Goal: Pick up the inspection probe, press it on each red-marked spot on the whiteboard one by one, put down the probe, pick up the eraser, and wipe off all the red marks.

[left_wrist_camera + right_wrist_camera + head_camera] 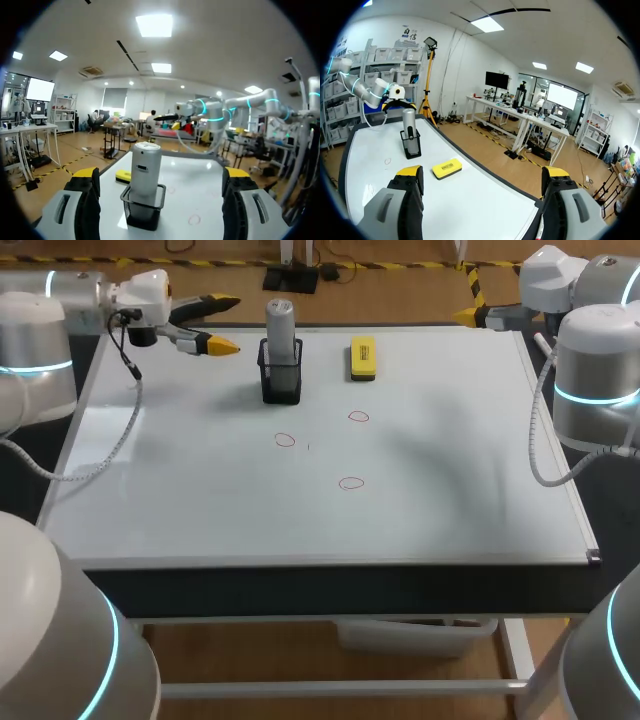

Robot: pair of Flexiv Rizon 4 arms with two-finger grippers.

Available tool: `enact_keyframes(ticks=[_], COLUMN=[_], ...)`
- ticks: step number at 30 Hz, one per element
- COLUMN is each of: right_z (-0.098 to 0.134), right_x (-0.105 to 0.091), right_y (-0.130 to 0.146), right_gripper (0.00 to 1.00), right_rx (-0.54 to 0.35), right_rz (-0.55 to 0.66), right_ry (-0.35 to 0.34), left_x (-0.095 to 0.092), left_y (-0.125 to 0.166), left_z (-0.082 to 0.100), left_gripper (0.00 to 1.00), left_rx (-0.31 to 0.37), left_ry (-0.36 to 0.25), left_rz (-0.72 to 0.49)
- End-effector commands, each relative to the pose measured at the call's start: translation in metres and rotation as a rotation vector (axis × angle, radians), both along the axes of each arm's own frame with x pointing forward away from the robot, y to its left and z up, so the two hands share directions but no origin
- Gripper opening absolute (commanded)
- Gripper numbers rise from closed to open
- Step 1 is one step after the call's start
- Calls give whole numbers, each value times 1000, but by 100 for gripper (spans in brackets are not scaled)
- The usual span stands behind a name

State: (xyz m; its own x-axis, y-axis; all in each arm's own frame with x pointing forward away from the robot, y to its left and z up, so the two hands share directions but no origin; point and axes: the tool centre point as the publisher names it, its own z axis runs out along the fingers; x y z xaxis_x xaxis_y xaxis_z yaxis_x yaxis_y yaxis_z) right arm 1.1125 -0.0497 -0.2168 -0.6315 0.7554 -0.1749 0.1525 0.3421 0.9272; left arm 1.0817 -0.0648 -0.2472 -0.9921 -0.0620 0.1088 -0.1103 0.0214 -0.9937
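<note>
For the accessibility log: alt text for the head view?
A grey probe stands upright in a black mesh holder at the whiteboard's far side, a yellow eraser beside it, three red circles nearer. The left gripper, open, points at the probe.

White whiteboard [450, 470] with a pale silver frame, marked with three thin red oval outlines [285, 440]. At its far side, a silver-grey probe [280, 322] in a black mesh holder [281, 380]. To the right of it, a yellow eraser [362, 357] with a dark base. The left gripper [229, 324] and right gripper [482, 175] have dark fingers ending in bright yellow tips. The left arm [40, 330] and right arm [600, 350] are white and grey, each banded with glowing cyan rings.
</note>
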Motion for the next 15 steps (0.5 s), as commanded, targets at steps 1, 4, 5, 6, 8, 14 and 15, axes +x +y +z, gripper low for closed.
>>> enact_keyframes(ticks=[1,4,5,6,8,14,15], right_z=[0,0,0,0,0,0,0], right_x=[1,1,1,1,1,1,1], right_y=[0,0,0,0,0,0,0], right_gripper=[100,100,100,100,100,100,100], right_rx=[-1,-1,-1,-1,-1,-1,-1], right_rz=[0,0,0,0,0,0,0], right_ry=[1,1,1,1,1,1,1], left_x=[14,19,21,22,26,34,35], left_y=[-11,-20,-23,-26,-31,-44,-46], left_z=[-10,-13,-14,-15,-17,-19,-20], left_gripper=[100,100,100,100,100,100,100], left_rx=[-25,-29,-31,-32,-34,-40,-41], left_ry=[-1,-5,-6,-7,-7,-11,-11], left_rz=[-65,-73,-76,-77,-81,-90,-91])
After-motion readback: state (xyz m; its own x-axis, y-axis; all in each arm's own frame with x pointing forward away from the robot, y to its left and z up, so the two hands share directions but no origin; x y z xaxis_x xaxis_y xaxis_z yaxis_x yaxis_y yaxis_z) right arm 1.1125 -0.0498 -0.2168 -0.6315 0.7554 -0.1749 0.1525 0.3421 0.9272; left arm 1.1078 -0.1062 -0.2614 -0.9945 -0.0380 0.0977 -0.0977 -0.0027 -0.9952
